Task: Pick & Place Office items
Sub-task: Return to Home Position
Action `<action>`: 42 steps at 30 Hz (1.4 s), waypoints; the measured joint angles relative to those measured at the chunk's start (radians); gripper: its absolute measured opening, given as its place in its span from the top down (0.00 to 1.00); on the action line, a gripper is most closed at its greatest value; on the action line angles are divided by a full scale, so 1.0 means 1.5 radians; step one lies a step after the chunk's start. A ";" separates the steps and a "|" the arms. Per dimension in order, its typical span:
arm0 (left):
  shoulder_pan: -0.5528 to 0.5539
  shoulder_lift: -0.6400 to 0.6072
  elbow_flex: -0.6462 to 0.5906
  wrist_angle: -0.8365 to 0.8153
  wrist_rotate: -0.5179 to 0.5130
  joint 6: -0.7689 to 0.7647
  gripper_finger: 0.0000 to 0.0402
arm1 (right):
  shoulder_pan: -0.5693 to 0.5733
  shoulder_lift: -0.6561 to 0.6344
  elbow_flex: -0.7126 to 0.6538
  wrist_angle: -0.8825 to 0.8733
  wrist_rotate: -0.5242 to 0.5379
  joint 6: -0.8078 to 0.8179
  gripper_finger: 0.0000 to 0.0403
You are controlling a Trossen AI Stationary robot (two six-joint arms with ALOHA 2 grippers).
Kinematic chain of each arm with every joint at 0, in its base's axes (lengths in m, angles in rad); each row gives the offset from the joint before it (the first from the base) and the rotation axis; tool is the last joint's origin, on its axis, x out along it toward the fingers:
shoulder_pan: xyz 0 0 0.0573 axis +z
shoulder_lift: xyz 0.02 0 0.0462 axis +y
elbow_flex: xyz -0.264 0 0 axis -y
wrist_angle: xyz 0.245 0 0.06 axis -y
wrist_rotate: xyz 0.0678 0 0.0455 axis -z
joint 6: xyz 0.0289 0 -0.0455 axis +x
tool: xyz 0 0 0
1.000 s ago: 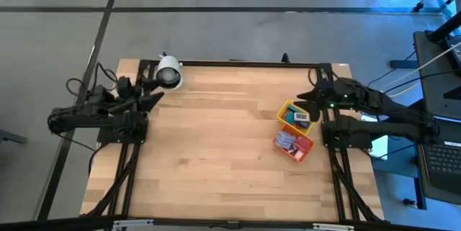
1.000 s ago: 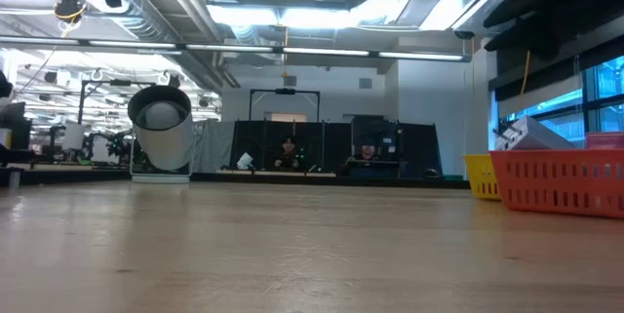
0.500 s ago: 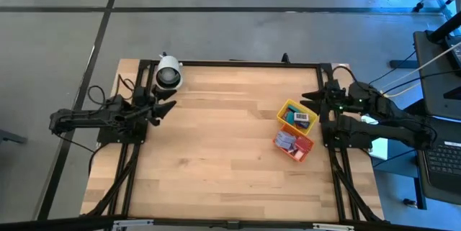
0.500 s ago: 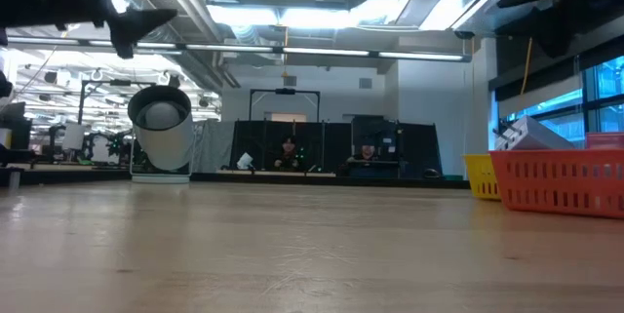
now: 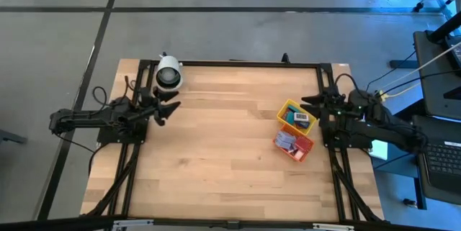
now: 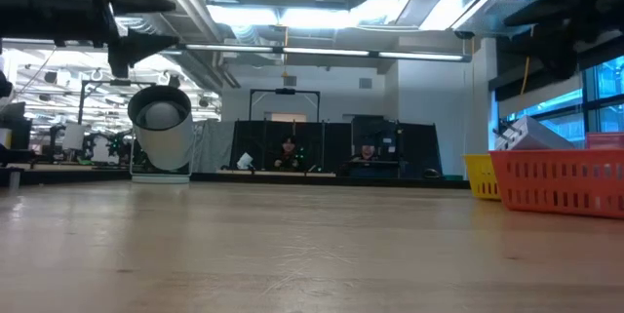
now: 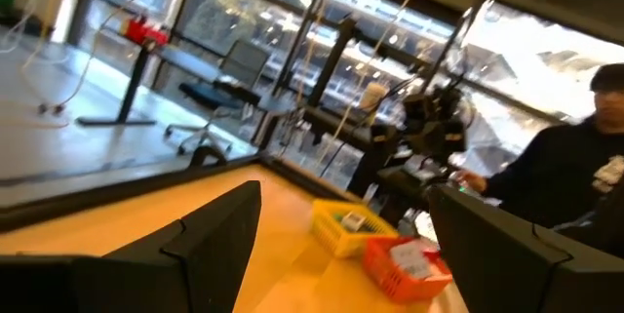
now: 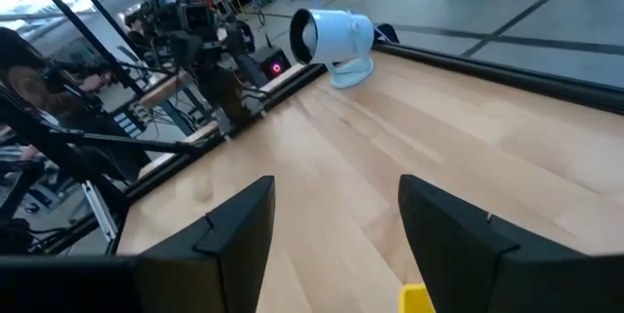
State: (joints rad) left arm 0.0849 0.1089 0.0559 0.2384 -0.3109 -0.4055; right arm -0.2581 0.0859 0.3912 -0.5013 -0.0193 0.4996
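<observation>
The left gripper point(image 5: 171, 110) has slid inward over the surface point(image 5: 216, 159), and its arm has dropped lower and straighter. The right arm has stayed about as high, its gripper point(image 5: 308, 106) shifting slightly nearer beside the yellow bin point(image 5: 287, 106).

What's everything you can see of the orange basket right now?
The orange basket looks like plastic, open on top, its walls cut with upright slots. It stands upright on the wooden table, toward the right edge and turned askew to the table's sides. The yellow basket sits right beside it; I cannot tell whether they touch. Inside lie small pieces, pink, blue and pale. Nothing grips it.
</observation>
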 joint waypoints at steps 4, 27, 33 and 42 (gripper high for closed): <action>0.000 0.000 0.000 -0.039 -0.008 0.000 0.27 | 0.000 -0.034 -0.023 0.008 0.001 -0.002 0.45; 0.000 0.000 0.000 -0.100 -0.042 0.005 0.27 | 0.000 -0.056 -0.252 0.386 -0.017 -0.033 0.45; 0.000 0.000 0.000 -0.102 -0.042 0.005 0.27 | 0.000 -0.055 -0.251 0.389 -0.016 -0.063 0.45; 0.000 0.000 0.000 -0.102 -0.042 0.005 0.27 | 0.000 -0.055 -0.251 0.388 -0.015 -0.048 0.45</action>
State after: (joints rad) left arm 0.0849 0.1089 0.0559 0.0856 -0.3733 -0.3981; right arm -0.2581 0.0040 0.0151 0.0814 -0.0422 0.4274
